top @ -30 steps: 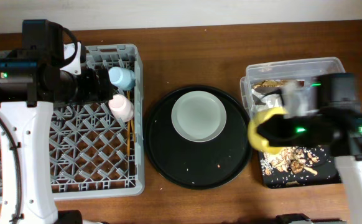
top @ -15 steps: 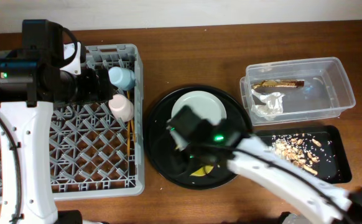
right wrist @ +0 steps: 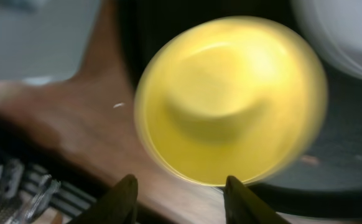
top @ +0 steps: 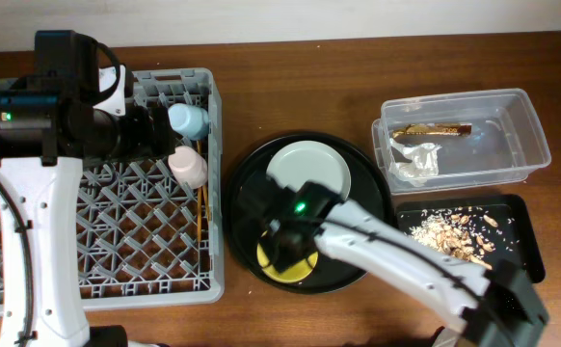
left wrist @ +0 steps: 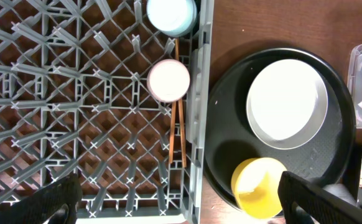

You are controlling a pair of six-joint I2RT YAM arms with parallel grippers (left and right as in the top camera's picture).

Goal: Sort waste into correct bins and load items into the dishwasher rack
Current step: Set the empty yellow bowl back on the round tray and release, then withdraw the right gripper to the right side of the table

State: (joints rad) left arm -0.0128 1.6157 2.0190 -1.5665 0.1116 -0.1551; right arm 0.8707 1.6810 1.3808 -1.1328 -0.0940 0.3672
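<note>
Overhead view shows the small yellow bowl on the near left part of the large round black tray, mostly covered by the right gripper which hangs directly over it. In the right wrist view the bowl is blurred and seems to show its inside; the two fingers are spread apart with only the bowl's edge near their tips, so this pincer is released and grasps nothing. Behind the bowl, on the same tray, lies the pale grey-white round plate. To the left of the tray stands the large square grey plastic rack, and along its wall nearest the tray are the light blue cup, the pink cup and the thin wooden chopsticks. The left gripper hovers above the rack, its fingers wide apart. On the right side of the brown wooden table, the clear plastic rectangular tub holds a shiny gold-brown wrapper and a crumpled white tissue; just in front of it the shallow black rectangular tray holds tan flaky scraps
</note>
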